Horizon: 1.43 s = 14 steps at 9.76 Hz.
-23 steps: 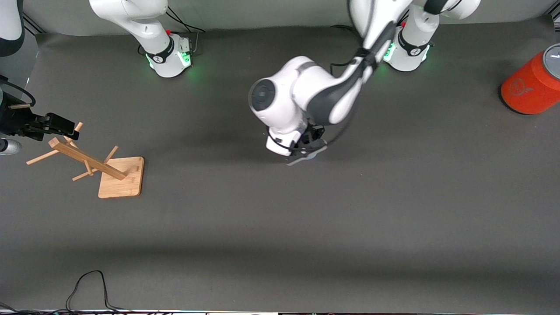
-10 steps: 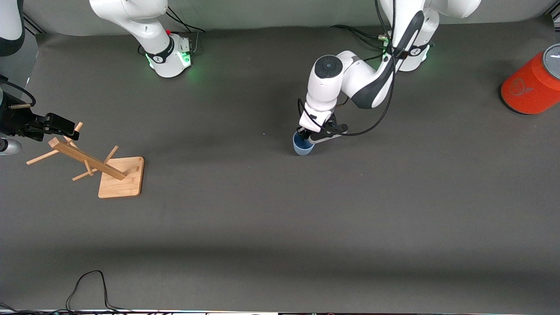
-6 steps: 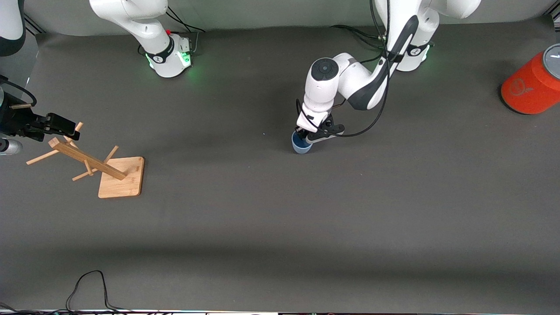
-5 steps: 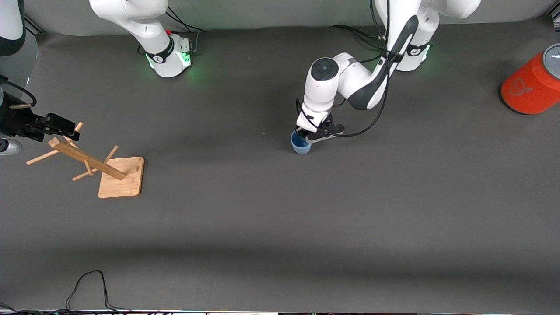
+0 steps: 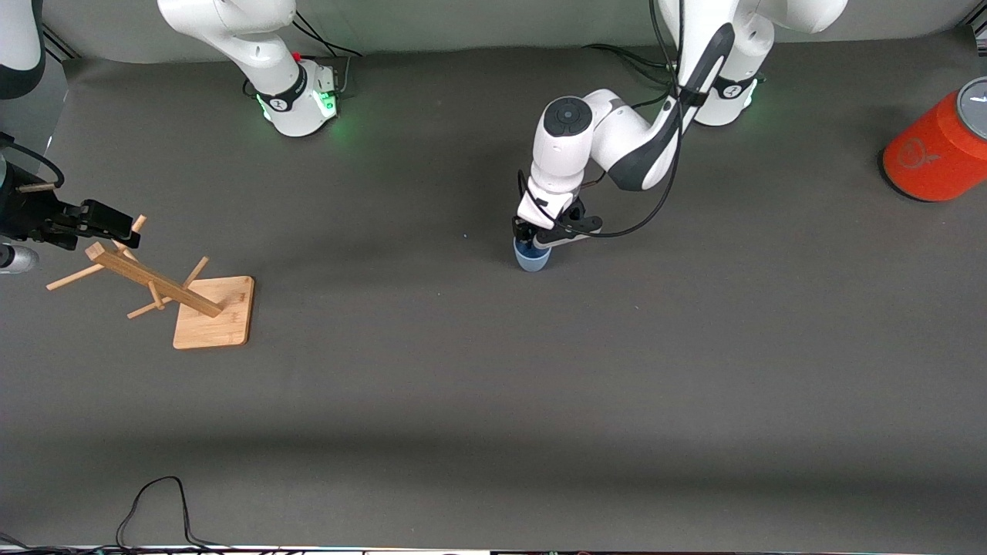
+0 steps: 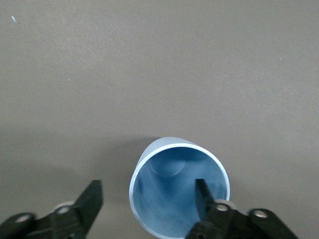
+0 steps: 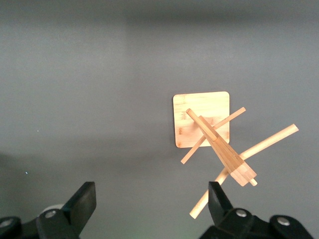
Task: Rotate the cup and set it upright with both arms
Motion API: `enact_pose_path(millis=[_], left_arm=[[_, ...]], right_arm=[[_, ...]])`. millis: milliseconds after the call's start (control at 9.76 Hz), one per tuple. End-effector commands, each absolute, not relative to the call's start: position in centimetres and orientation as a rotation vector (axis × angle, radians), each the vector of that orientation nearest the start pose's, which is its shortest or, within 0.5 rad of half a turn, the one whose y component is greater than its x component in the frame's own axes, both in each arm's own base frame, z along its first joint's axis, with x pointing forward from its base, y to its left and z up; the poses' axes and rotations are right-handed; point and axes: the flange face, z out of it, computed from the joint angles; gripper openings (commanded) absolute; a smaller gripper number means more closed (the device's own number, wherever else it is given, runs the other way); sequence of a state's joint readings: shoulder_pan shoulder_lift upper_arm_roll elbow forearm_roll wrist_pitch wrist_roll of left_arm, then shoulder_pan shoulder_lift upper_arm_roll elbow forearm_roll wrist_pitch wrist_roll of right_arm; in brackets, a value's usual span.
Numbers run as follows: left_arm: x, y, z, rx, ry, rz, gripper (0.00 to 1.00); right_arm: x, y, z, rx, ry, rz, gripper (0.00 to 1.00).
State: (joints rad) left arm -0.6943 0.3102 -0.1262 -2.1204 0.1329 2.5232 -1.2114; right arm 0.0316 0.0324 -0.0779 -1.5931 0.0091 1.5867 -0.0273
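Standing: cup (image 5: 532, 259) is upright on the mat (image 5: 493, 370), mouth up, well apart from the rack (image 5: 185, 297) and toward the left arm's end from it.
Cup seen from the left wrist: open mouth and blue inside (image 6: 177, 191) face the camera, so the rim is on top and the base sits on the mat.
Left gripper (image 5: 530, 240): directly above the cup, fingers spread apart; one finger (image 6: 202, 191) hangs inside the mouth, the other (image 6: 92, 196) outside the wall, neither clearly pressing on it.
Right gripper (image 5: 100, 220): waiting over the rack's upper pegs, fingers wide apart, holding nothing.
Rack: wooden base flat on the mat, post and pegs (image 7: 219, 144) rising from it.
Can (image 5: 937, 150): orange, at the left arm's end of the mat, much farther from the rack than the cup is.
Done, as I judge it: rotating and uprighting look finished, and the grip looks released.
Left, as I judge it: only lifting the left gripper clear without tipping the cup.
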Motion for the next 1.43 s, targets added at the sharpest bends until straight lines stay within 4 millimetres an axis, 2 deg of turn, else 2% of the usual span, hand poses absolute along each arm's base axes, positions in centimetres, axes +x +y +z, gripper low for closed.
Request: enact_pose_path(millis=[0, 205, 410, 512, 614, 819, 1024, 1229, 1331], left_arm=[[42.2, -41.8, 32.1, -3.112, -0.353, -0.113, 1.0], [45.1, -39.8, 36.4, -3.065, -0.156, -0.052, 1.0], [50.2, -34.6, 42.5, -3.116, -0.096, 0.002, 1.0], [53.3, -31.0, 45.6, -3.121, -0.119, -0.001, 1.0], [55.0, -27.8, 48.5, -3.11, -0.105, 0.028, 1.0], [55.7, -20.1, 53.5, -3.101, -0.042, 0.036, 1.0], [55.4, -12.5, 56.3, -3.087, -0.005, 0.08, 1.0], [53.5, -7.7, 59.6, -3.093, 0.101, 0.031, 1.0], [52.9, -6.4, 61.1, -3.114, 0.123, -0.012, 1.0]], right_arm=[[56.2, -2.7, 60.0, -3.145, -0.005, 0.046, 1.0], [56.2, -2.6, 60.0, -3.145, -0.007, 0.046, 1.0], [56.2, -2.6, 60.0, -3.145, -0.007, 0.046, 1.0], [56.2, -2.6, 59.9, -3.145, -0.007, 0.051, 1.0], [56.2, -2.7, 59.9, -3.145, -0.005, 0.051, 1.0], [56.2, -2.7, 59.9, -3.145, -0.005, 0.051, 1.0], [56.2, -2.7, 59.9, -3.145, -0.005, 0.051, 1.0], [56.2, -2.7, 59.9, -3.145, -0.005, 0.051, 1.0], [56.2, -2.7, 59.9, -3.145, -0.005, 0.051, 1.0]])
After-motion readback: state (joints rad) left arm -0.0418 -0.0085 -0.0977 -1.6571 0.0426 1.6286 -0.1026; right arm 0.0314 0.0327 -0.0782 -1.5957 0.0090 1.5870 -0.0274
